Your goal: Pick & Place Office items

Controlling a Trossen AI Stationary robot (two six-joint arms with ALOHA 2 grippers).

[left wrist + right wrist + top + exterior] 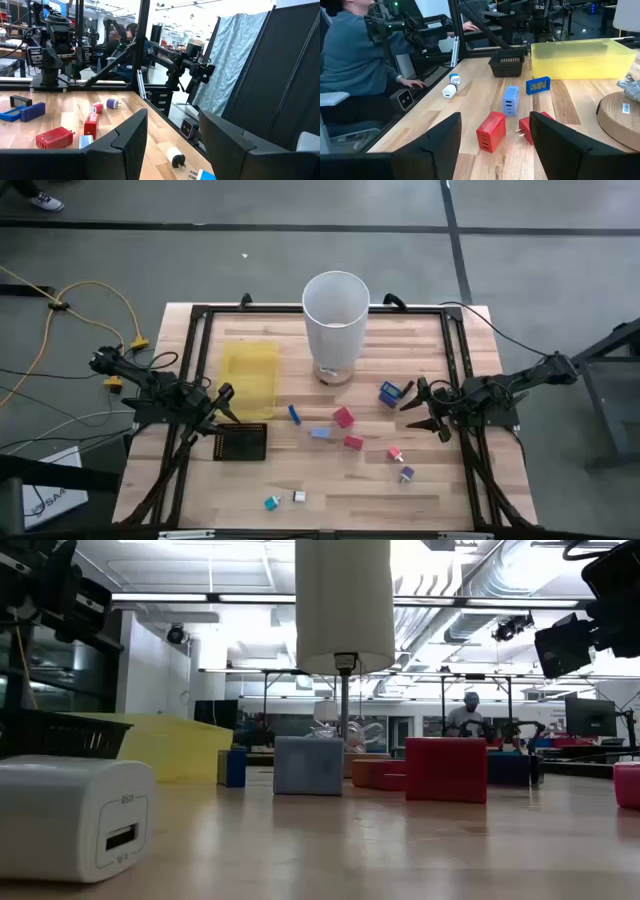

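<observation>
- High view: wooden bench [330,490], white lamp [336,315], yellow tray [249,375], black mesh tray [241,442].
- Left end effector [222,408] and right end effector [425,405] hover at opposite edges, fingers spread, empty.
- Office items [343,418] lie scattered mid-bench; none appears sorted.

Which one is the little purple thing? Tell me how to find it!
Start at the tall white lamp standing at the far middle of the wooden table. Go toward the near right side, past the red pieces, to the pink piece. The purple piece lies just nearer than it, the only purple item there.
</observation>
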